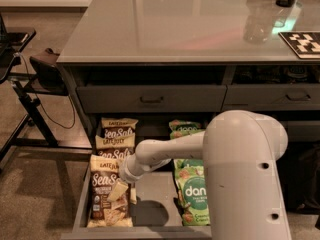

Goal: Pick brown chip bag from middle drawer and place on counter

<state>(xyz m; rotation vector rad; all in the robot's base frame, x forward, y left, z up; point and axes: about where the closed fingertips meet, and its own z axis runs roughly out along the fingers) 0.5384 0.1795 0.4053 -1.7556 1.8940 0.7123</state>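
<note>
The middle drawer point(156, 186) is pulled out below the counter point(170, 24). Three brown chip bags lie in a column along its left side: the nearest point(104, 200), one behind it point(115, 148) and the farthest point(118, 126). My gripper point(125, 191) reaches down from the white arm over the right edge of the nearest brown bag. Its pale fingers point(117, 190) are spread apart, with one on the bag's face. Nothing is lifted. My arm's large white elbow hides the drawer's right side.
Green "dang" bags point(192, 199) lie in the drawer's right half, one more point(184, 129) at the back. A closed drawer front with a handle point(151, 100) is above. A clear bottle point(257, 24) and a marker tag point(302, 44) sit on the counter. A black stand point(30, 84) is at left.
</note>
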